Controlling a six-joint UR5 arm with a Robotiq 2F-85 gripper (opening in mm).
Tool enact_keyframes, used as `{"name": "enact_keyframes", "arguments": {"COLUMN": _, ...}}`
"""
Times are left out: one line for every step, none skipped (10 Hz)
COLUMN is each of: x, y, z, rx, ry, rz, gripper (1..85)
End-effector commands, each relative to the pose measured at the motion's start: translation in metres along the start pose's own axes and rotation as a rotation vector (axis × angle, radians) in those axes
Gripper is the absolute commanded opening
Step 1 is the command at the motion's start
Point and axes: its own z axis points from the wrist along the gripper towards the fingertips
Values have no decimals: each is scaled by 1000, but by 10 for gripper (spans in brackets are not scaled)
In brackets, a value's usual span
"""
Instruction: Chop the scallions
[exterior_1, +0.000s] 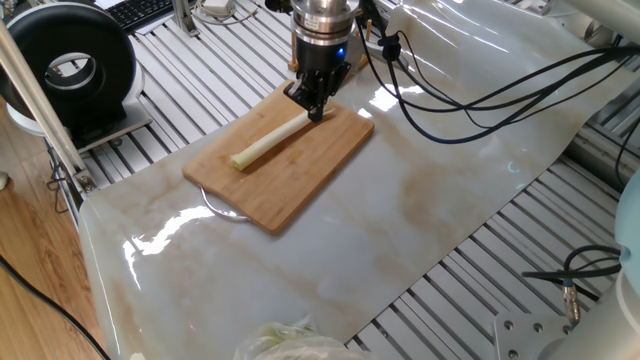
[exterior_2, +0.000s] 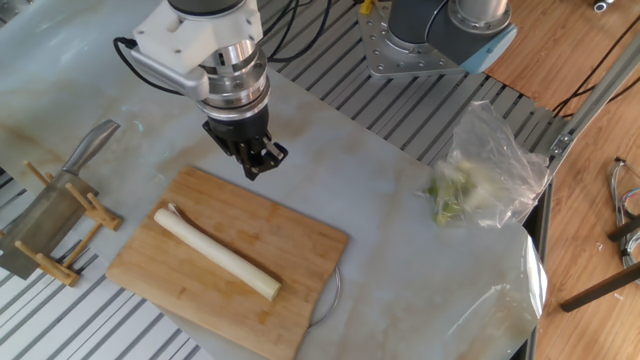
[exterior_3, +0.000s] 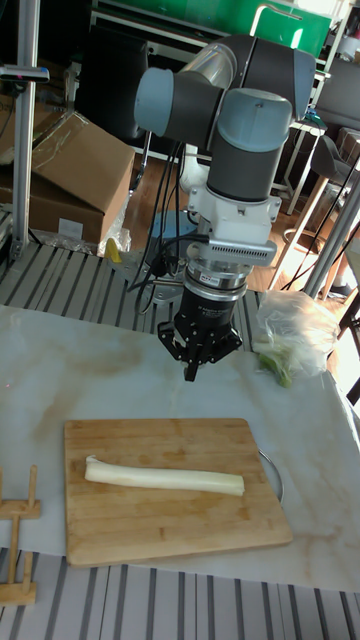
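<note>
Overhead, empty end effector (exterior_3: 191, 371), whole scallion (exterior_3: 165, 478) on board (exterior_3: 120, 525)

A marble-patterned sheet covered my table (exterior_2: 400, 250). Directly on it lay a bamboo board (exterior_2: 205, 300), a clear plastic bag (exterior_2: 490, 170) of pale greens near the table's edge, and a small wooden rack (exterior_2: 60, 240) holding a cleaver (exterior_2: 45, 210) beside the board.

text: none legible | labels: one on the gripper's metal collar, one on the cardboard box | numbers: none (all three views checked)
</note>
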Motion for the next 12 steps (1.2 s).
{"name": "enact_keyframes", "arguments": {"x": -4, "y": 5, "z": -1, "rx": -23, "ry": -14, "rz": 9, "gripper": 13}}
{"name": "enact_keyframes", "arguments": {"x": -3, "y": 6, "z": 0, "rx": -25, "ry": -11, "rz": 14, "gripper": 13}}
{"name": "enact_keyframes", "arguments": {"x": -2, "y": 6, "z": 0, "rx": -23, "ry": -8, "rz": 15, "gripper": 13}}
{"name": "enact_keyframes", "arguments": {"x": -2, "y": 5, "z": 0, "rx": -23, "ry": -9, "rz": 15, "gripper": 13}}
{"name": "enact_keyframes", "arguments": {"x": -2, "y": 5, "z": 0, "rx": -22, "ry": -9, "rz": 15, "gripper": 13}}
{"name": "enact_keyframes", "arguments": {"x": -2, "y": 5, "z": 0, "rx": -22, "ry": -9, "rz": 15, "gripper": 13}}
{"name": "enact_keyframes", "arguments": {"x": -2, "y": 4, "z": 0, "rx": -20, "ry": -9, "rz": 17, "gripper": 13}}
{"name": "enact_keyframes", "arguments": {"x": -2, "y": 5, "z": 0, "rx": -22, "ry": -9, "rz": 17, "gripper": 13}}
{"name": "enact_keyframes", "arguments": {"x": -2, "y": 5, "z": 0, "rx": -23, "ry": -9, "rz": 17, "gripper": 13}}
{"name": "enact_keyframes", "arguments": {"x": -2, "y": 5, "z": 0, "rx": -22, "ry": -9, "rz": 15, "gripper": 13}}
{"name": "enact_keyframes", "arguments": {"x": -3, "y": 6, "z": 0, "rx": -28, "ry": -11, "rz": 15, "gripper": 13}}
{"name": "enact_keyframes", "arguments": {"x": -3, "y": 5, "z": 0, "rx": -25, "ry": -11, "rz": 14, "gripper": 13}}
